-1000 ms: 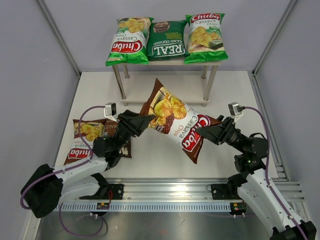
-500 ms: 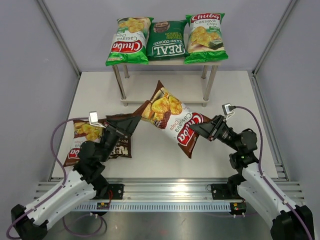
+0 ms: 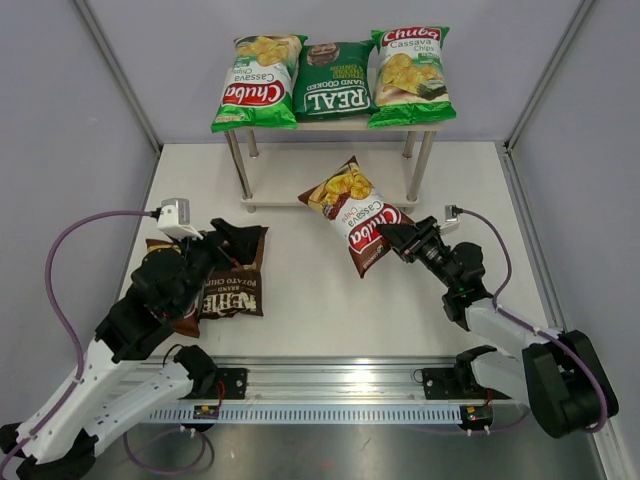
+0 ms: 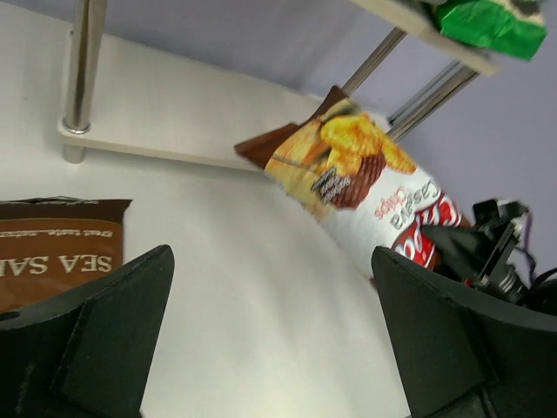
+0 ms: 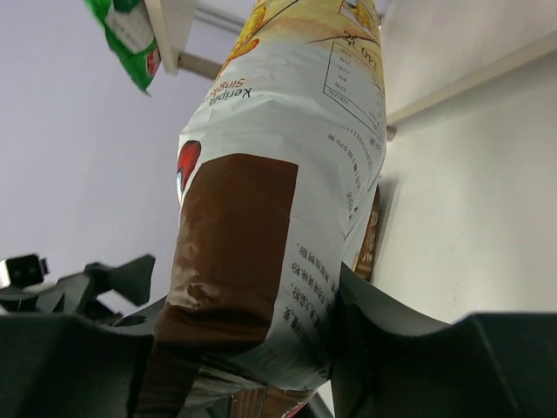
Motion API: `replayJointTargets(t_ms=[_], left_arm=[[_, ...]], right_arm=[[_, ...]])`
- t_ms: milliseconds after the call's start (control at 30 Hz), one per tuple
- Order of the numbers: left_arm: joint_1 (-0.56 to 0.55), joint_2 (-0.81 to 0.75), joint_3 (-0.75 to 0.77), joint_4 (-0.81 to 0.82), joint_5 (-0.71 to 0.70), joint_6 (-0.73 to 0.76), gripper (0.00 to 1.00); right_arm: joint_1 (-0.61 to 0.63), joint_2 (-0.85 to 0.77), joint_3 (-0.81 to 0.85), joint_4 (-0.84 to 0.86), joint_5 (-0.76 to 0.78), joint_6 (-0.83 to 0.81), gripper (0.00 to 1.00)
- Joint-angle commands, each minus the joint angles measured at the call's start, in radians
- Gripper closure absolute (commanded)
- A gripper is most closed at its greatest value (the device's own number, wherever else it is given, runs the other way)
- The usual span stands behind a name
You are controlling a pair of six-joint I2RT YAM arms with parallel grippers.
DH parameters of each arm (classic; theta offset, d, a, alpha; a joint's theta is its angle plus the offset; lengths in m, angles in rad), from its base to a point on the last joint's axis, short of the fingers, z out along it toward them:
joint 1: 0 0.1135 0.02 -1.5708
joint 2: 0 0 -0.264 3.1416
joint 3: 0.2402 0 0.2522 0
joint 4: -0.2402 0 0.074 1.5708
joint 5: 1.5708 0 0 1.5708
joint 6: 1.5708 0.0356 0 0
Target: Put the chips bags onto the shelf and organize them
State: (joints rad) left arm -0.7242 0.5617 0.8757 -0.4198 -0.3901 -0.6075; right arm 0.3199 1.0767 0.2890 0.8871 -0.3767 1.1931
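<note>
The brown chips bag (image 3: 352, 208) is up off the surface (image 3: 300, 320), out toward the middle of the far edge. It hangs tilted, with its top end pointing at the front edge of the shelf's (image 3: 280, 192) lower board. I can't tell from any view whether that corner is touching the board yet. The right tool (image 3: 386, 238) is clamped on the bag's bottom end, and that's the only thing carrying it.

The top board is already full with three green bags (image 3: 335, 80) side by side, so I'd guess this one is headed for the lower level.

What worries me:
- The bag is held by one end only, and it's glossy and puffy. It could slide out of the pinch or droop as it gets pushed forward.
- The leading corner could snag on the board edge or a metal leg, so the bag would fold instead of sliding in.
- Push too hard and the light shelf might scoot, or the green bags might shift.

The left tool (image 3: 228, 245) hangs wide open with nothing in it, right over the dark brown bag (image 3: 232, 290) by the left edge.
</note>
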Motion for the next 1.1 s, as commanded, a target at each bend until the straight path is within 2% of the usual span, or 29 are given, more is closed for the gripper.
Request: replayJointTargets(t_ms=[0, 67, 200, 367, 500, 733, 900, 1067], left_arm=[[0.003, 0.018, 0.107, -0.174, 0.057, 0.176, 0.01], [0.003, 0.017, 0.140, -0.243, 0.069, 0.233, 0.01], [0.003, -0.015, 0.213, -0.338, 0.077, 0.284, 0.01], [0.003, -0.077, 0.149, -0.326, 0.070, 0.330, 0.01], [0.003, -0.114, 0.056, -0.272, 0.056, 0.327, 0.01], [0.005, -0.120, 0.023, -0.257, 0.059, 0.341, 0.01], [0.006, -0.131, 0.014, -0.251, 0.074, 0.342, 0.01], [0.008, -0.131, 0.011, -0.244, 0.085, 0.344, 0.01]], right_arm=[[-0.007, 0.092, 0.094, 0.250, 0.133, -0.029, 0.67], [-0.010, 0.193, 0.130, 0.300, 0.175, -0.017, 0.67], [-0.012, 0.400, 0.188, 0.522, 0.243, -0.021, 0.67], [-0.012, 0.601, 0.317, 0.669, 0.306, -0.018, 0.69], [-0.013, 0.739, 0.413, 0.673, 0.341, -0.021, 0.69], [-0.013, 0.891, 0.505, 0.674, 0.488, 0.005, 0.67], [-0.012, 0.994, 0.524, 0.674, 0.579, 0.085, 0.68], [0.018, 0.988, 0.467, 0.674, 0.726, 0.086, 0.69]])
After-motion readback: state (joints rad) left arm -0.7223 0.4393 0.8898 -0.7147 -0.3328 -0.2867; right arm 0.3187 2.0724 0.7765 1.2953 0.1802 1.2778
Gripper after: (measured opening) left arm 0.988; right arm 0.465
